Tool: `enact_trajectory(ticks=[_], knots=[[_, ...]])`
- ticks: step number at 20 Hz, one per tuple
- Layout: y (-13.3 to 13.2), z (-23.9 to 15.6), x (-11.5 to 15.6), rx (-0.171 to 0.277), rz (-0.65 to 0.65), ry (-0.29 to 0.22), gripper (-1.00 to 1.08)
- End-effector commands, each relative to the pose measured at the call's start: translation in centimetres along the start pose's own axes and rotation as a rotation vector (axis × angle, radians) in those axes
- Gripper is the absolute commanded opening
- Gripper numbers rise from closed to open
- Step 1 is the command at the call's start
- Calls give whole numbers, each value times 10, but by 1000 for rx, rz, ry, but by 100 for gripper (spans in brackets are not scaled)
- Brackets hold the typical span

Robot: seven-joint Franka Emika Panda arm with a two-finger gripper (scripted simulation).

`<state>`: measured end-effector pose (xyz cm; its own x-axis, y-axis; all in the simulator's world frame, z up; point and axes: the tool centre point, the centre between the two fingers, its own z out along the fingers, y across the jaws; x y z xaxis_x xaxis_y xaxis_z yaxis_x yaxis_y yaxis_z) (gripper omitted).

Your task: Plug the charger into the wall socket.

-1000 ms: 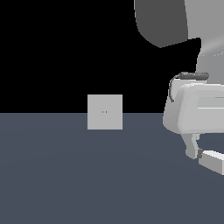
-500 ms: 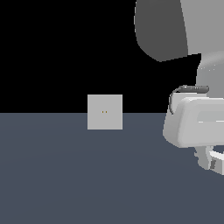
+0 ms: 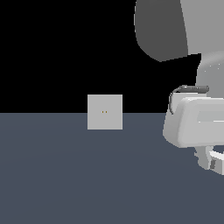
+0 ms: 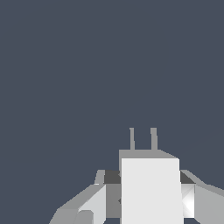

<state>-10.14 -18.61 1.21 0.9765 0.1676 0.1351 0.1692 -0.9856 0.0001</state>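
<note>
1. Holding the charger (image 4: 151, 188) is the step I judge to be in hand: in the wrist view the light grey block sits between the two fingers (image 4: 94, 203) of the gripper (image 4: 148, 201), one finger on each flank, and its two thin prongs point away from the camera, toward 12 o'clock in that picture.
2. I read the claw as pinching the charger, since both pads seem to touch its sides. Whether the block is already lifted off the dark floor (image 3: 87, 175) I cannot tell from these pictures.
3. In the exterior view the gripper is low at about 4 o'clock, half cut off by the picture edge, and the charger itself is hardly visible there.
4. The wall socket (image 3: 105, 112) stands upright at about 9 o'clock from the arm, near the middle of the exterior view and well apart from the gripper. Its two tiny yellowish holes are at the centre of the plate.
5. So I judge that the carrying and the insertion are not yet done. The next move calls for me to bring the charger across to the plate, turn the prongs so they face the two holes at the same height, and push straight in.
6. The alignment will be the delicate part, because the holes are very small and the prongs are thin.
7. I see no brand, label or writing on the charger, the socket or the arm.
</note>
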Motion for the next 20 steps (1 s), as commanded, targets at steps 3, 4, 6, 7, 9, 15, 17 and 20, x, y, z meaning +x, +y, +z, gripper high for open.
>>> enact_trajectory(ticks=[3, 4, 6, 7, 9, 15, 17, 20], knots=[[-5, -2, 2, -1, 7, 0, -100], [-8, -3, 2, -1, 10, 1, -100], [-14, -5, 4, -2, 19, 1, -100], [-17, -6, 5, -3, 25, 1, -100], [-25, -9, 7, -5, 37, 1, -100], [-58, -21, 18, -11, 86, 2, -100], [-71, -26, 23, -13, 106, 2, -100], [-91, -33, 31, -17, 136, 3, -100]])
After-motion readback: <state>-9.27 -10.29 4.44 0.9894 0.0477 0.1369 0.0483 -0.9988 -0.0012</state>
